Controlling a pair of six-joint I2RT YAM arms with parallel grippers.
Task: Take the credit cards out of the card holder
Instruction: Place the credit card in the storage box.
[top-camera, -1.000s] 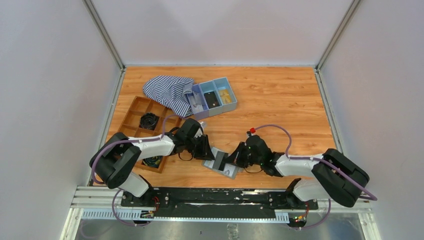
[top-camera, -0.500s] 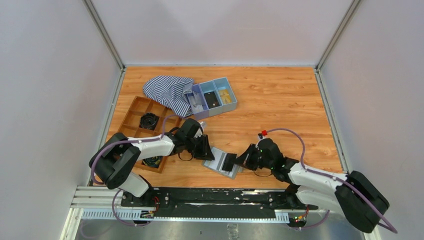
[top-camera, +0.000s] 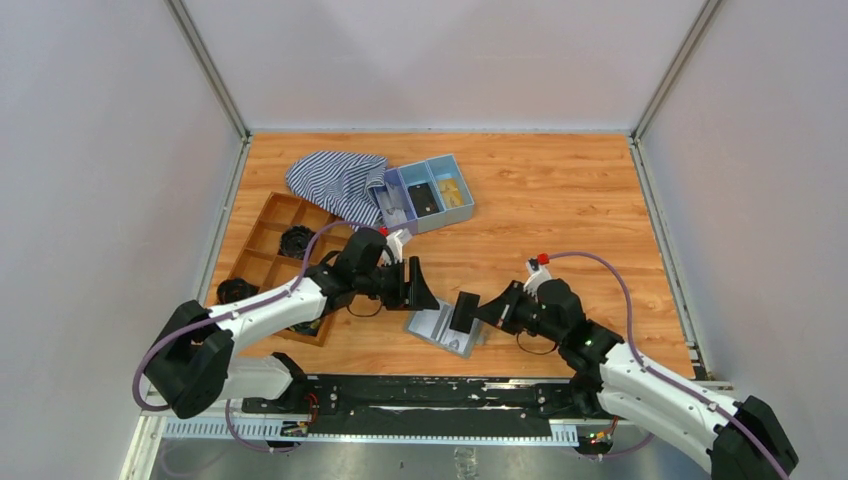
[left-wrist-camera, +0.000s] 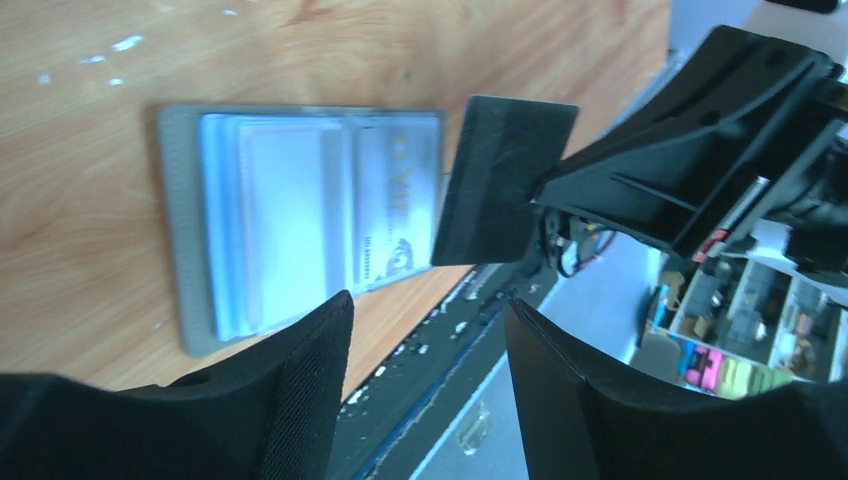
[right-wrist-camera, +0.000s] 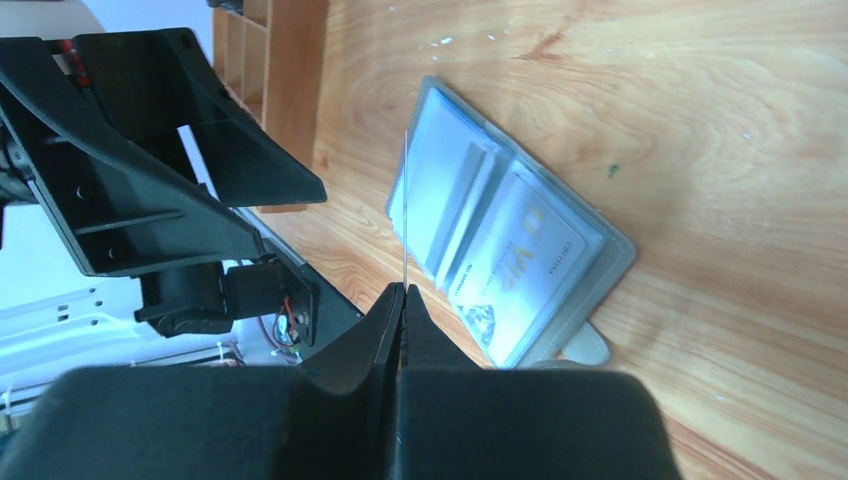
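Note:
The card holder (top-camera: 437, 328) lies open on the table near the front edge, grey outside and pale blue inside. It also shows in the left wrist view (left-wrist-camera: 290, 210) and the right wrist view (right-wrist-camera: 500, 230). One pale card printed "VIP" (right-wrist-camera: 520, 262) sits in its pocket. My right gripper (top-camera: 480, 312) is shut on a credit card (top-camera: 465, 311), held upright just above the holder's right end. That card looks dark in the left wrist view (left-wrist-camera: 505, 180) and edge-on in the right wrist view (right-wrist-camera: 405, 210). My left gripper (top-camera: 415, 285) is open and empty, above the holder's far-left side.
A blue three-compartment tray (top-camera: 430, 195) stands at the back with a striped cloth (top-camera: 335, 180) to its left. A wooden compartment tray (top-camera: 270, 235) with black items sits at the left. The table's front rail (top-camera: 420, 390) runs just below the holder.
My right gripper has drawn the card out of the holder and moved right and up with it. My left gripper has lifted off the holder's edge.

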